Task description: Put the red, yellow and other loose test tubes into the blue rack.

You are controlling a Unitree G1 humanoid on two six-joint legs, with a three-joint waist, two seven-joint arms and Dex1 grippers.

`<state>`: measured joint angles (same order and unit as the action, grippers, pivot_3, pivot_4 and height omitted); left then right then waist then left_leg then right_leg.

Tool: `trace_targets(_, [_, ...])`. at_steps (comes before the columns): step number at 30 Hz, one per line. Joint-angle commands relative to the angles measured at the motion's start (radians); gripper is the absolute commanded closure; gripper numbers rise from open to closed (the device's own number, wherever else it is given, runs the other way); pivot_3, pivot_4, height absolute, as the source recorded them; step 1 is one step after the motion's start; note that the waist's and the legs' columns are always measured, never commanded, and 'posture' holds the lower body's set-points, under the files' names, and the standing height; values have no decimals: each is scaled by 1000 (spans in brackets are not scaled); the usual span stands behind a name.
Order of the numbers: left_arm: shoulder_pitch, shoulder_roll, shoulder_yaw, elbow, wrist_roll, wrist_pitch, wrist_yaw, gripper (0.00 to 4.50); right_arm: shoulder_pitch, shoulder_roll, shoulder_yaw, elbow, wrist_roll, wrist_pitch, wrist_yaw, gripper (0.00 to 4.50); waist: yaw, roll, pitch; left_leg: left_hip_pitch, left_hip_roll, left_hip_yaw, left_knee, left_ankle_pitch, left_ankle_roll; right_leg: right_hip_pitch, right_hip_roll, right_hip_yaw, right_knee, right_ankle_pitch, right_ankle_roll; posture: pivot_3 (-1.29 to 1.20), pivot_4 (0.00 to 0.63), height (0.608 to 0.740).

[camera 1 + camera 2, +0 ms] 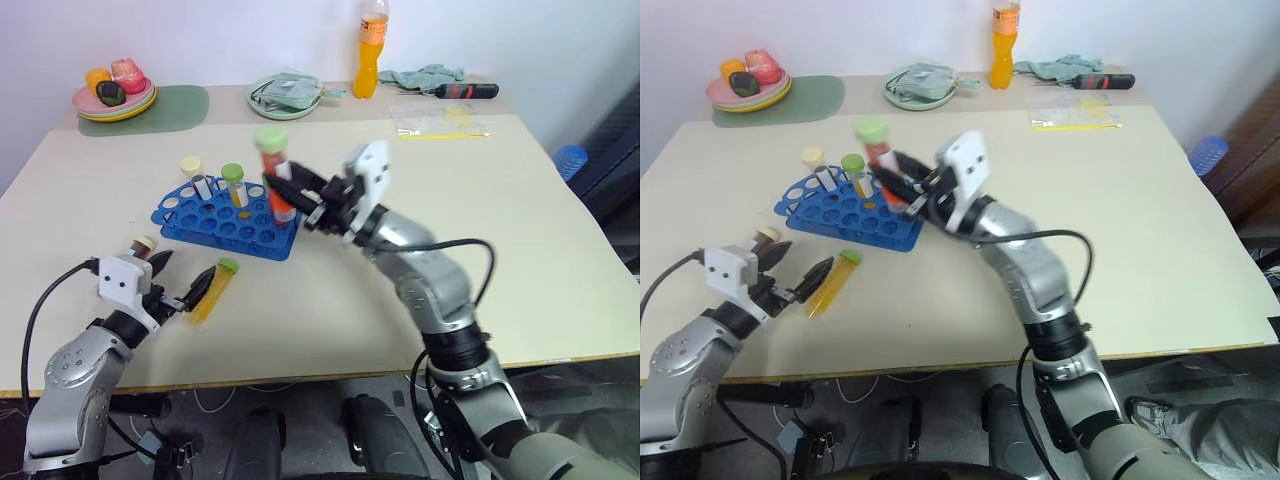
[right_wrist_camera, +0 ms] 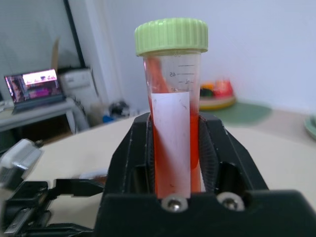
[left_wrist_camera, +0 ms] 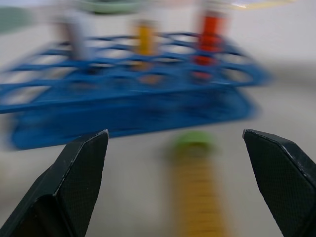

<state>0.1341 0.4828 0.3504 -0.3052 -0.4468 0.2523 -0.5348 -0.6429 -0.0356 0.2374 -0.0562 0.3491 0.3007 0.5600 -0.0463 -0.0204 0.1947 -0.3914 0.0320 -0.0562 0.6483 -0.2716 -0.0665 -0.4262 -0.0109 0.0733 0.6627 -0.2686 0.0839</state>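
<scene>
With the right gripper [image 1: 296,195] clamped on the red tube [image 1: 274,172] and the left gripper [image 1: 180,286] apart, it should descend upright over a free hole in the blue rack [image 1: 215,222].

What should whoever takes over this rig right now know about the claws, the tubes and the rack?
Right claw: shut on the red tube, held above the blue rack, not yet in a hole.
Left claw: open, empty, level just above the table, aimed at the yellow tube lying loose in front of the rack.
Done: three tubes stand in the rack, a cream-capped one, a green-capped one and another red one.
Left: seat the red tube, then pick up and rack the yellow tube and the maroon tube beside the left claw.
</scene>
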Motion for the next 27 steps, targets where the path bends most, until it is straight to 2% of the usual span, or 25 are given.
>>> trace_targets(1, [12,-7,44,-7,4,-44,11,0,-27,69,39,142,-75,-191,22,3704,2,0,0,0,0,0,0,0,0,0,-1,0,0,0,0,0,150,740])
trace_targets(6, [21,-12,57,-17,-8,-44,24,0,-71,133,39,366,-155,-353,4,3704,1,0,0,0,0,0,0,0,-1,0,-1,0,0,0,0,0,150,740])
trace_targets(16, [18,-6,51,-27,-16,-34,20,0,-128,178,10,620,-224,-481,-21,3704,-1,0,0,0,0,0,0,0,-1,0,-1,0,1,0,0,0,150,740])
trace_targets(27, [12,-8,39,-50,-20,-19,29,0,-105,168,-15,682,-233,-540,-5,3704,-1,0,0,0,0,0,0,0,-1,0,-1,0,1,0,0,0,150,740])
